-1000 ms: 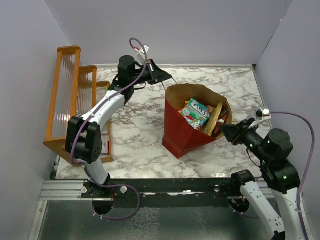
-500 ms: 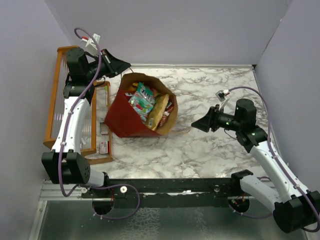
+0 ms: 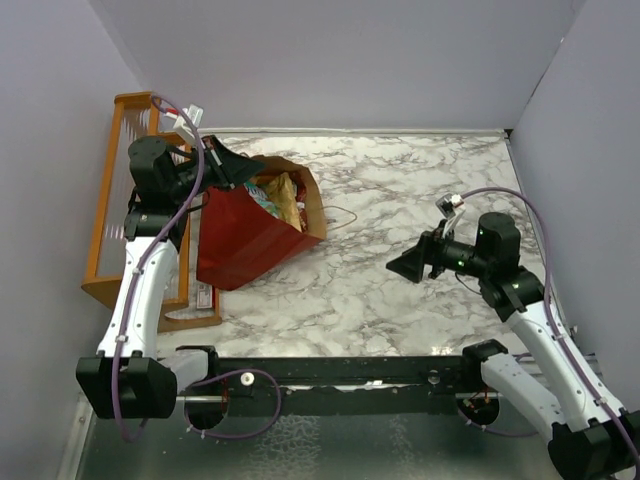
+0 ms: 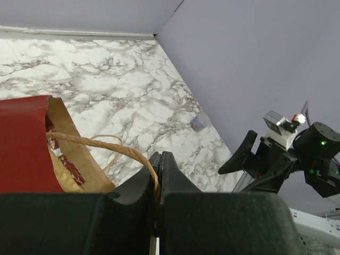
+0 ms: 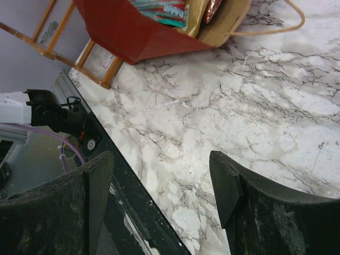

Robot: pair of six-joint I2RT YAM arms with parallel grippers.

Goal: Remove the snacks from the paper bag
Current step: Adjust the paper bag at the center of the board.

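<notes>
The paper bag (image 3: 240, 240) is dark red outside and brown inside. It leans tilted at the table's left, against the rack, with its mouth facing up and to the right. Snacks (image 3: 275, 195) show in its mouth: a teal-white pouch and an orange-brown chip bag (image 5: 194, 13). My left gripper (image 3: 235, 168) is above the bag's rim, shut on a twisted tan handle (image 4: 106, 146) that runs between its fingers (image 4: 159, 156). The other handle (image 5: 287, 24) sticks out from the rim above the marble. My right gripper (image 3: 400, 268) hangs open over bare marble, well right of the bag (image 5: 138, 32), with nothing between its fingers (image 5: 162, 175).
An orange wooden rack (image 3: 120, 200) stands along the left wall, right behind the bag. Small packets (image 3: 205, 293) lie under its near end. A black rail (image 3: 330, 370) runs along the table's near edge. Pale lavender walls close in the back and both sides.
My left arm swung left with the handle, dragging the bag from mid-table to the rack and tipping it. My right gripper left the bag's rim, opened, and now hovers over the marble.
</notes>
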